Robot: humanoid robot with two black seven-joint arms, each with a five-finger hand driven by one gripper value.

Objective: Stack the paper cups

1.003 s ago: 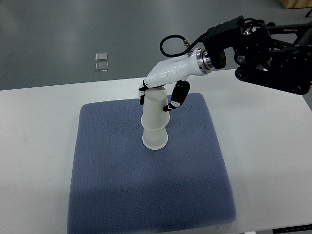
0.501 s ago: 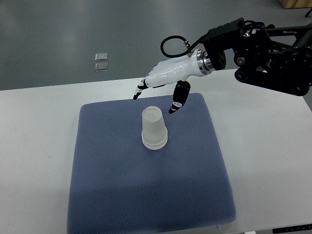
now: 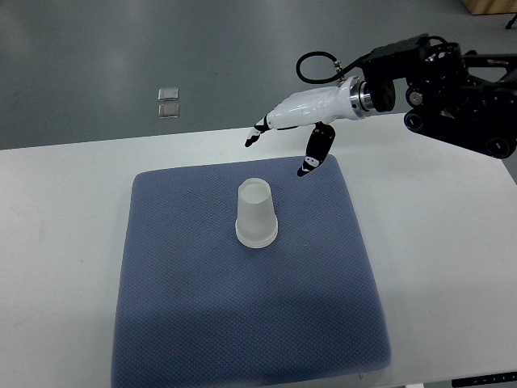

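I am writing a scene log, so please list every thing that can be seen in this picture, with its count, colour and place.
paper cups: one upside-down stack, number of cups cannot be told, white, near the middle of the mat
mat: one, blue-grey, on the table, under the cups
table: one, white, fills the lower part of the view
small clear squares: two, pale and see-through, on the grey floor beyond the table, upper left
floor: grey, along the top of the view
right hand: one, white with black fingertips, fingers spread and holding nothing, in the air above the mat's far edge, apart from the cups
right arm: one, black, enters from the right edge
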